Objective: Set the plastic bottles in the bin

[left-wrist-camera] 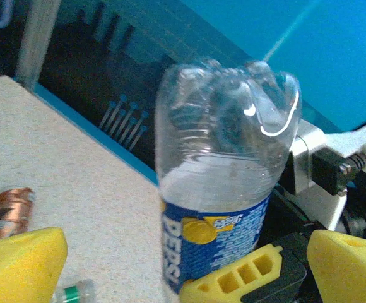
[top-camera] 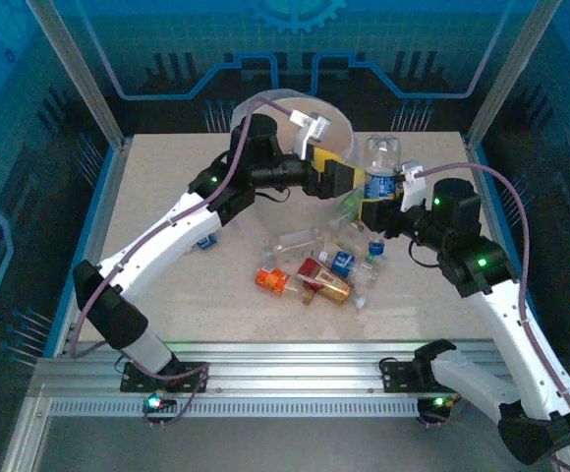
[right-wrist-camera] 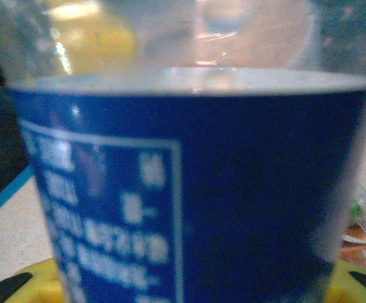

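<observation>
Closest to the lens, in the right wrist view: dark blue label of a plastic bottle (right-wrist-camera: 189,189), white print blurred, clear wall above it. Pinched low on that label between the yellow fingers (right-wrist-camera: 35,281) of the right gripper (top-camera: 373,209) — jaws drawn in on the bottle, lobed base end up in the left wrist view. Held in the air above the table (top-camera: 167,187), just right of the bin (top-camera: 287,95), not inside it.

Directly facing, the left gripper (top-camera: 334,177): yellow fingertips (left-wrist-camera: 22,262) spread wide to either side of the bottle, apart from it. Behind the left gripper, the bin — round, translucent, at the far middle of the table.

Nearer the arm bases, a loose cluster of other plastic bottles on the table:
- orange-labelled bottle (top-camera: 272,281)
- red and copper bottle (top-camera: 326,282)
- small blue-labelled bottle (top-camera: 342,262)
- clear bottle (top-camera: 300,239)
- green-capped bottle (top-camera: 373,248)

In the left wrist view, a copper-coloured bottle (left-wrist-camera: 9,211) lying at the left edge, and a green-banded cap (left-wrist-camera: 72,292) beside the left fingertip.
</observation>
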Controlling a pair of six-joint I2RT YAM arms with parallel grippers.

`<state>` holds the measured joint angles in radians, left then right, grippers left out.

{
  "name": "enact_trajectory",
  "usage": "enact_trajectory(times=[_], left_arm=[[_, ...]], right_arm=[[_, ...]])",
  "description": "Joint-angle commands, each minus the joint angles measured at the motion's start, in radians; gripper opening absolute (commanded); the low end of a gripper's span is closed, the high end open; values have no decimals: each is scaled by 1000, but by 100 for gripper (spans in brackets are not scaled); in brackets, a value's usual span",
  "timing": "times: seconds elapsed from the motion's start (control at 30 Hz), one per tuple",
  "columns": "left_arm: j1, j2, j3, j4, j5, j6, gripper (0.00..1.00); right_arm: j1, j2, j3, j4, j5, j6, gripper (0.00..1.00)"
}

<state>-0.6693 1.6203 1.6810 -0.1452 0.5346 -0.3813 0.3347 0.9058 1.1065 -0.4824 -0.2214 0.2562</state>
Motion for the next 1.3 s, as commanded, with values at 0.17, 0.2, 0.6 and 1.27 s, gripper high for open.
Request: enact_trajectory(times=[0.17, 0.2, 0.6, 1.27], left_arm=[[-11, 35, 48, 100, 128, -4, 99], [-11, 38, 46, 120, 145, -16, 99], [-11, 58, 52, 200, 209, -56, 92], [21, -7, -6, 197, 131, -21, 32]], right_arm=[[49, -7, 12, 82, -132, -15, 40], [55, -4, 16, 82, -136, -17, 40], [99, 21, 32, 91, -176, -39, 40], [110, -5, 9, 29, -50, -63, 100]])
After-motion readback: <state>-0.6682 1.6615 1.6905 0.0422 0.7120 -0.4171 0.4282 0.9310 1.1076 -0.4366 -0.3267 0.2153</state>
